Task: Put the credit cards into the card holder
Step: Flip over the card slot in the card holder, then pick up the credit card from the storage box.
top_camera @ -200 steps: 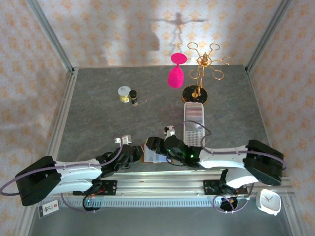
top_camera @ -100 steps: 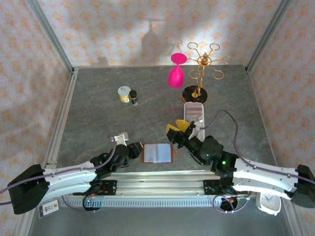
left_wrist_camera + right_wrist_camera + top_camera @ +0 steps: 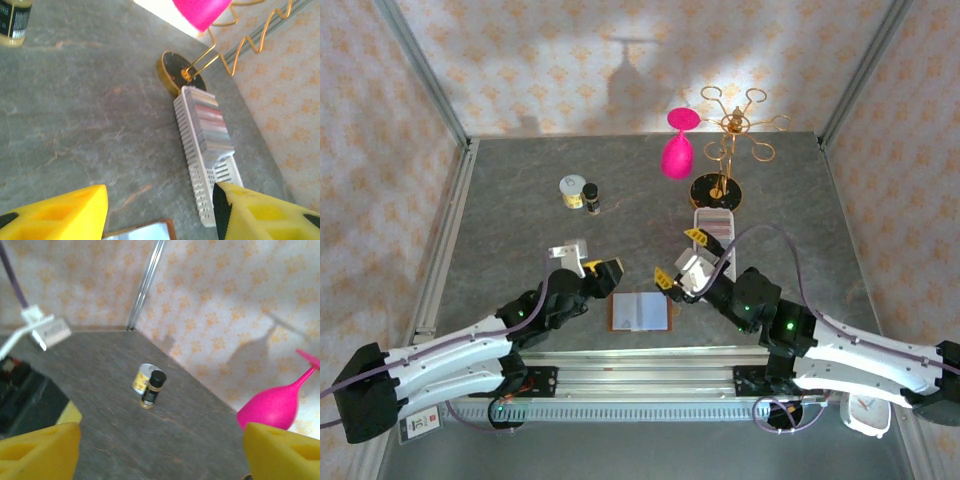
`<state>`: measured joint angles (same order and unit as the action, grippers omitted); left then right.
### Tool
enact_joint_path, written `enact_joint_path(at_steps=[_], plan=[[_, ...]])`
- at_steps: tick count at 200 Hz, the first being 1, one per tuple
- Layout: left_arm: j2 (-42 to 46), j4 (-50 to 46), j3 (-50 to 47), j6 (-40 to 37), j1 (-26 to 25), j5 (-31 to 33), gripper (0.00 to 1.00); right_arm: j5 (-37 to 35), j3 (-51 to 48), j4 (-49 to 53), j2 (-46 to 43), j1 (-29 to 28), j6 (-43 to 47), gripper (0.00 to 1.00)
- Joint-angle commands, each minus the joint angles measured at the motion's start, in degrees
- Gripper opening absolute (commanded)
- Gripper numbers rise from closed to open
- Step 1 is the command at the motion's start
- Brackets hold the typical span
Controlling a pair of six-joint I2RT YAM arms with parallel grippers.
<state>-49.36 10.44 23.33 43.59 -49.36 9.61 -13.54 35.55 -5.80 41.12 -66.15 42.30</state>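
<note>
The card holder [image 3: 640,311] lies open and flat near the table's front edge, brown-rimmed, with a pale whitish rectangle on its inner face; its corner [image 3: 145,231] shows in the left wrist view. A stack of credit cards [image 3: 713,222] stands on edge in a long white perforated tray [image 3: 705,262], also seen as cards [image 3: 212,131] in the tray [image 3: 196,165]. My left gripper [image 3: 599,270] hovers just left of the holder, open and empty [image 3: 160,215]. My right gripper [image 3: 680,256] is raised above the holder's right side, open wide with nothing in it [image 3: 160,452].
A gold stand [image 3: 720,190] and a pink glass [image 3: 676,155] are at the back behind the tray. A small can [image 3: 572,190] and a dark-capped bottle [image 3: 591,198] stand at the back left. A white clock [image 3: 865,410] sits off the front right corner.
Both grippers have opened wider. The right gripper has left the holder and lifted up toward the tray. The left gripper has come off the holder's left edge and risen.
</note>
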Motion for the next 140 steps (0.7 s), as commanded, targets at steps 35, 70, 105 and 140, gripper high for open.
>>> enact_joint_path(at_steps=[35, 70, 105, 140], plan=[[-4.2, -1.0, 7.7, -8.5, 7.3, -1.7, 0.66, -4.1, 5.4, 15.4, 0.4, 7.8, 9.3, 0.90], [-10.4, 1.4, 10.8, -13.1, 9.2, -4.6, 0.66, -3.5, 6.5, 19.4, 3.9, 12.8, 12.5, 0.90], [-13.4, 6.3, 13.6, -16.3, 9.5, -5.9, 0.69, 1.9, 5.9, 23.3, 9.4, 22.4, 18.7, 0.91], [-14.5, 7.2, 10.1, -20.9, 10.1, -6.1, 0.70, -3.5, 3.4, 22.3, 15.3, 24.0, 24.6, 0.94]])
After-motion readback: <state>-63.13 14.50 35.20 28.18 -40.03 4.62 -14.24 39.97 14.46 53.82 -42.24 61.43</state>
